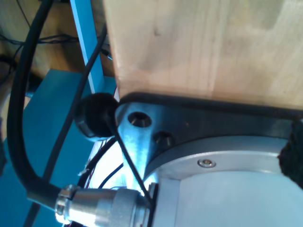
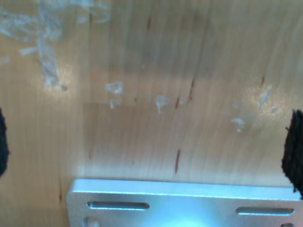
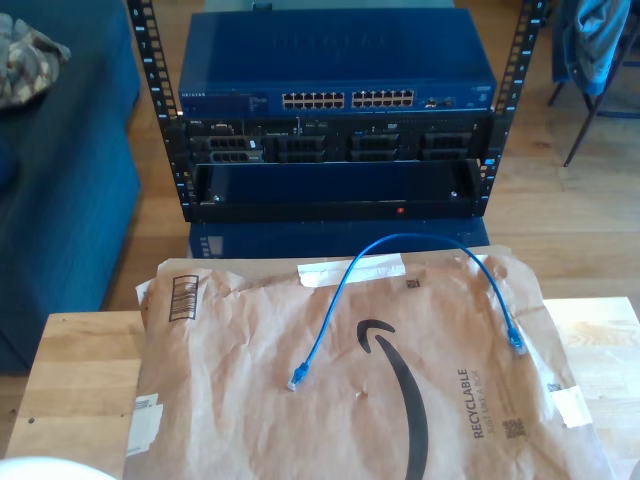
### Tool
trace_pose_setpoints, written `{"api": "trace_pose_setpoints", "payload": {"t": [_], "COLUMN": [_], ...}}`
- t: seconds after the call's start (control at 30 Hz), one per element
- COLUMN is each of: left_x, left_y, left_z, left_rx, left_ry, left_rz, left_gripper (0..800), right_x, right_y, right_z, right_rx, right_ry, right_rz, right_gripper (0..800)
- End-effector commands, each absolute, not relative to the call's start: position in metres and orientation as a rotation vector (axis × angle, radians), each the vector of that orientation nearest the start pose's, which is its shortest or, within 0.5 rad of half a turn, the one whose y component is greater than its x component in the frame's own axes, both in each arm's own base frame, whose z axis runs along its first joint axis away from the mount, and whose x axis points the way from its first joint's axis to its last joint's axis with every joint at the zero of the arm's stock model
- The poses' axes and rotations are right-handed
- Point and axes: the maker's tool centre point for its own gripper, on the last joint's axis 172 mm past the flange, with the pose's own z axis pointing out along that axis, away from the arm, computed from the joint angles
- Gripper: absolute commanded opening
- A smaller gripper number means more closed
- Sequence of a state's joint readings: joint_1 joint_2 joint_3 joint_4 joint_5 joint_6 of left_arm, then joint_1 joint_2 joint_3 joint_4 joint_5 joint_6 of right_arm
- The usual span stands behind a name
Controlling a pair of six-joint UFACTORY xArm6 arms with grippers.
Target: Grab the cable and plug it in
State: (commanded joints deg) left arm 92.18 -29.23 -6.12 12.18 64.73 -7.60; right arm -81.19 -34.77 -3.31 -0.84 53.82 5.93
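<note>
The cable (image 3: 415, 240) is seen arched on a paper bag (image 3: 400, 400) on the bench (image 3: 70, 370), near a switch rack (image 3: 335, 110). Both hands are open.

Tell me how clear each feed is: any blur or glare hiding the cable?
Exterior view: sharp and evenly lit, the blue cable clear on the brown paper. First wrist view: soft focus, bright glare on the metal connector. Second wrist view: blurred close-up of the wooden table, with glare on the metal plate.
</note>
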Motion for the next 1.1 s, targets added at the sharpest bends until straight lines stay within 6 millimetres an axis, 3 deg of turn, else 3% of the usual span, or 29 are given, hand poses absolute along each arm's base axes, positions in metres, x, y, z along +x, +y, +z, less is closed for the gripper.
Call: {"api": "trace_pose_setpoints", "payload": {"t": [0.23, 0.5, 0.57, 0.67, 0.8, 0.97, 1.1], "left_x": [-0.049, -0.05, -0.053, -0.055, -0.046, -0.04, -0.007], "left_y": [0.105, 0.116, 0.124, 0.13, 0.153, 0.173, 0.189], "left_z": [0.038, 0.046, 0.059, 0.086, 0.114, 0.134, 0.149], "left_rx": [1.978, 1.983, 1.982, 1.952, 2.007, 2.046, 2.088], "left_ry": [2.029, 2.059, 2.072, 2.063, 2.056, 2.066, 2.091], "left_rz": [-0.711, -0.699, -0.704, -0.754, -0.769, -0.745, -0.702], "left_gripper": [800, 800, 800, 800, 800, 800, 800], "right_x": [0.022, 0.028, 0.029, 0.03, 0.035, 0.073, 0.125], "right_y": [-0.152, -0.194, -0.197, -0.203, -0.216, -0.224, -0.217], "right_z": [0.03, 0.065, 0.073, 0.103, 0.135, 0.153, 0.166], "right_rx": [-2.15, -2.234, -2.233, -2.227, -2.191, -2.194, -2.232], "right_ry": [2.038, 2.134, 2.143, 2.142, 2.192, 2.236, 2.223], "right_rz": [0.333, 0.121, 0.109, 0.112, 0.086, 0.026, -0.038], "right_gripper": [797, 797, 797, 797, 797, 797, 797]}}
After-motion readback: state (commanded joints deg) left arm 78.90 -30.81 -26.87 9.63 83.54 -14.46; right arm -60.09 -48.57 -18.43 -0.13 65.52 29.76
